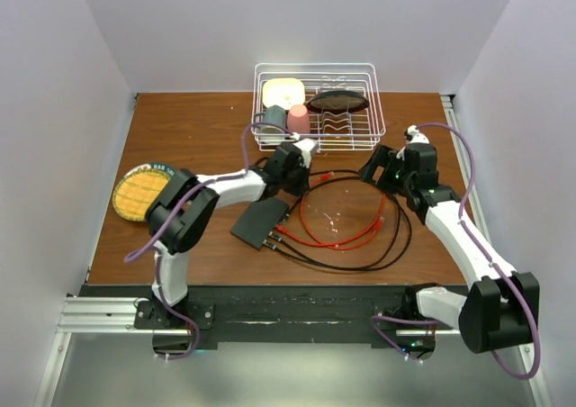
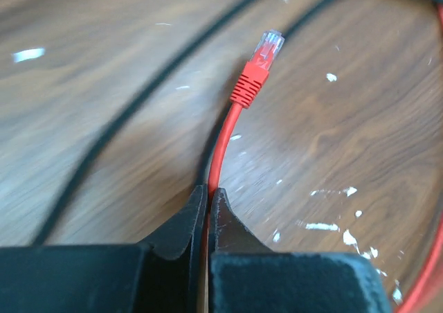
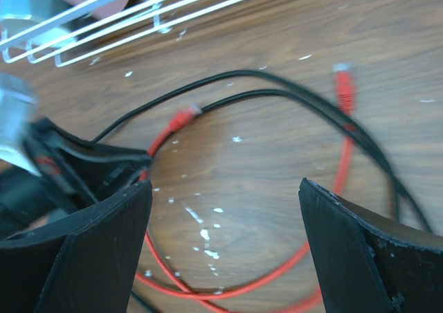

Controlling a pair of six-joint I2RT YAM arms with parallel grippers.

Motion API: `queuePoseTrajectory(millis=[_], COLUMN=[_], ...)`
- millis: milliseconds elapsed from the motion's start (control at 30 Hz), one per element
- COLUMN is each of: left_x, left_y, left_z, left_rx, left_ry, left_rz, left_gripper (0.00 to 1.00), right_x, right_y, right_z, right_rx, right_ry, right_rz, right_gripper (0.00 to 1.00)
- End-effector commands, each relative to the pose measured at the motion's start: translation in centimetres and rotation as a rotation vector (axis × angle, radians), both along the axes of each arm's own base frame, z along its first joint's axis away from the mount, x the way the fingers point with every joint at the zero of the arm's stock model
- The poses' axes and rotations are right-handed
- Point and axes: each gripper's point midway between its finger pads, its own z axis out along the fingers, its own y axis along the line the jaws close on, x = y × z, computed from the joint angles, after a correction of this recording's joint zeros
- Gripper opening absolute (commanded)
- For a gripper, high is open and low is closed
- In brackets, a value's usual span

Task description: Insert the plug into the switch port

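— Item one: the plug. How is it entered?

— A clear moulded tip on a ribbed red boot, at the end of a red cable. It is seen jutting out past the left fingers, over the worktop — whether the wood is touched cannot be told. It is placed at the back of the cable loop, near the wire rack and well apart from the switch.

— Item two: the switch?

— A thin, flat, matte-black rectangle, laid on the worktop just beside the left arm and turned at an angle. The red cable and the black cables are met at its near-right edge. The sockets themselves are too small to be made out.

— The left fingers?

— Pressed together on the red cable, which is pinched a little way behind the boot. The plug itself is not touched.

— The right fingers?

— Spread wide, with nothing held between them. They are hung above the worktop at the right of the loop.

— Other stock?

— A second plug, also red-booted, is seen at the right of the loop, beside the black cables.
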Motion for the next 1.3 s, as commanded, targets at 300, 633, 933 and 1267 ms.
queuePoseTrajectory(millis=[300,633,933,1267], left_x=[-1.9,-3.5,-3.3,-1.8], left_y=[1.8,2.2,1.8,3.0], left_z=[10.4,12.0,12.1,12.1], left_rx=[-0.379,-0.454,-0.479,-0.442], left_ry=[-0.063,-0.044,-0.019,-0.029], left_rz=[0.145,0.151,0.168,0.284], left_gripper=[0.00,0.00,0.00,0.00], right_x=[2.8,5.1,4.9,2.3], right_y=[14.7,17.9,20.7,21.6], right_z=[1.2,0.5,1.2,2.0], right_rx=[0.253,0.343,0.459,0.451], right_ry=[-0.097,-0.086,-0.086,-0.096], right_rz=[0.280,0.299,0.338,0.367], right_gripper=[0.89,0.65,0.40,0.52])
